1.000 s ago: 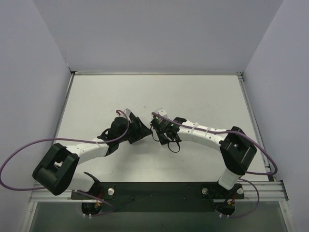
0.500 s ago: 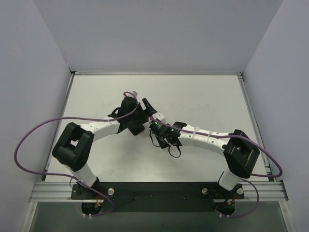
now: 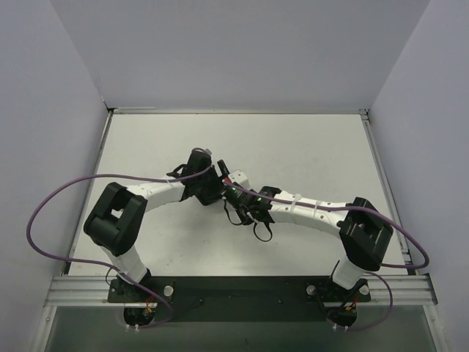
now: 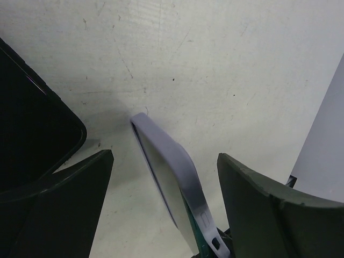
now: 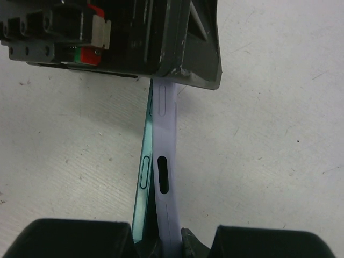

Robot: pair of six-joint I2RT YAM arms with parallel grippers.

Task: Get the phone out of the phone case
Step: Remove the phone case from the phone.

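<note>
The lavender phone case [image 5: 164, 161] stands on edge above the table, with the teal phone [image 5: 141, 180] still in it. The phone's edge has split from the case at the near end. My right gripper [image 5: 166, 243] is shut on the near end of the phone and case. My left gripper [image 4: 165, 156] is open, and the case [image 4: 172, 161] sits between its fingers [image 4: 70, 204] without touching either. In the top view the left gripper [image 3: 211, 187] and the right gripper [image 3: 233, 194] meet at the table's middle.
The white table [image 3: 293, 147] has grey walls on three sides. A black rounded shape [image 4: 32, 134] fills the left edge of the left wrist view. The left gripper's body [image 5: 118, 37] hangs over the far end of the case.
My left arm has swung up and in from the lower left, and its open gripper now straddles the case's far end. My right gripper has barely moved, still gripping.
</note>
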